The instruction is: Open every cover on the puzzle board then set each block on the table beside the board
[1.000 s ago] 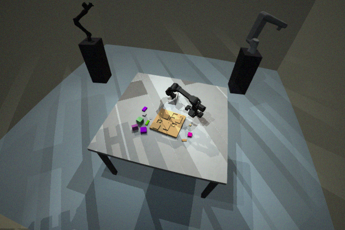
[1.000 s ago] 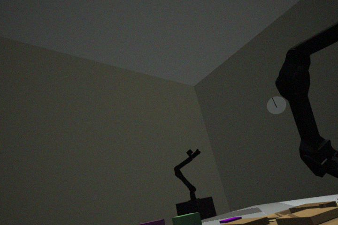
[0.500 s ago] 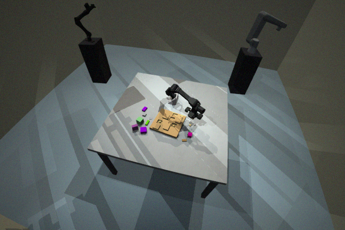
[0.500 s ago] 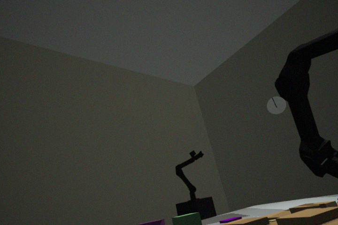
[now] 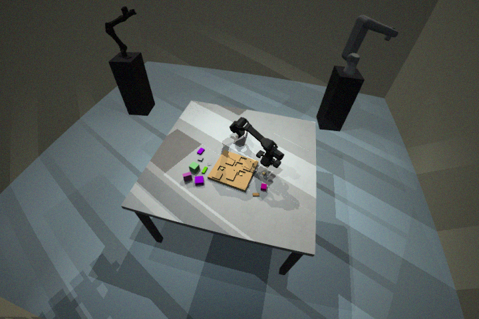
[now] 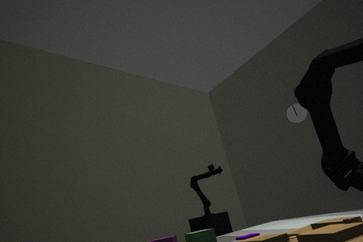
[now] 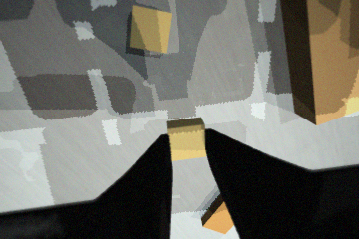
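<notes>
The tan puzzle board (image 5: 243, 185) (image 7: 332, 75) lies mid-table. Flat covers sit on it, one cover (image 5: 231, 175) near its middle. Two small dark-edged wells show; I cannot tell what they hold, nor how far each cover is open. My gripper (image 7: 186, 136) is shut on a small yellow block (image 7: 186, 144), above the table beside the board in the wrist view. Another yellow block (image 5: 263, 173) (image 7: 151, 29) rests on the table clear of the board. An orange block (image 7: 218, 219) lies below my fingers, partly hidden; another orange block (image 5: 255, 194) lies near the board's front right corner.
A magenta block (image 5: 263, 187) lies right of the board. Left of it are a green cube (image 5: 194, 167) (image 6: 200, 235), a pink-purple block (image 5: 187, 176), purple blocks (image 5: 199, 180) (image 5: 200, 150) and a lime piece (image 5: 204, 169). Two other arms stand on black pedestals beyond the table.
</notes>
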`<action>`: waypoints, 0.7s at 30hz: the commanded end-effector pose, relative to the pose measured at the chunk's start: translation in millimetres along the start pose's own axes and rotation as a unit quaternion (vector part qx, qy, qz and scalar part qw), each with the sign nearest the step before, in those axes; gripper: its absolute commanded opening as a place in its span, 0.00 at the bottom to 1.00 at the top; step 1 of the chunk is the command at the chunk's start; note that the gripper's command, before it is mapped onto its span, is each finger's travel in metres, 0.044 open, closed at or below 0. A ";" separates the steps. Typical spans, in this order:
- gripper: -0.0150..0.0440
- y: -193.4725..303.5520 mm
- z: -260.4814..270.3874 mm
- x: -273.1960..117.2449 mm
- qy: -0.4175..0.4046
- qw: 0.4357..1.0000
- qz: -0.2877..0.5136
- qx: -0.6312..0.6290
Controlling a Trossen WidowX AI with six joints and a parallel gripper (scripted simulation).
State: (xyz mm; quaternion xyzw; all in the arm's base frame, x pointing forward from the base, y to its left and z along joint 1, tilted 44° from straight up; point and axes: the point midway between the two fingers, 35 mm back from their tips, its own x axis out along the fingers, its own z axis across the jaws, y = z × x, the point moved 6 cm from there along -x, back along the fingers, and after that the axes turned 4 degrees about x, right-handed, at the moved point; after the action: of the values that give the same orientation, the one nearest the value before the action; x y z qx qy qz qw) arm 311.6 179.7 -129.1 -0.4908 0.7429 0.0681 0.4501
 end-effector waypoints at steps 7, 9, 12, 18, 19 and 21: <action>0.39 0.7 -2.0 17.1 0.001 1.000 -0.003 -0.002; 0.39 0.8 -2.5 20.3 0.001 1.000 -0.003 -0.002; 0.39 1.0 -3.2 25.1 0.002 1.000 -0.003 -0.002; 0.48 0.8 -3.3 25.1 0.001 1.000 0.000 0.000; 0.52 0.8 -3.3 25.1 0.001 1.000 0.000 0.000; 0.61 0.8 -3.3 25.1 0.001 1.000 0.000 0.000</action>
State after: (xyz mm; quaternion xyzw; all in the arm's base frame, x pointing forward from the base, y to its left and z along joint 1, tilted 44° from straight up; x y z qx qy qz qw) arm 305.9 161.3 -146.4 -0.4913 0.7432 0.0673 0.4491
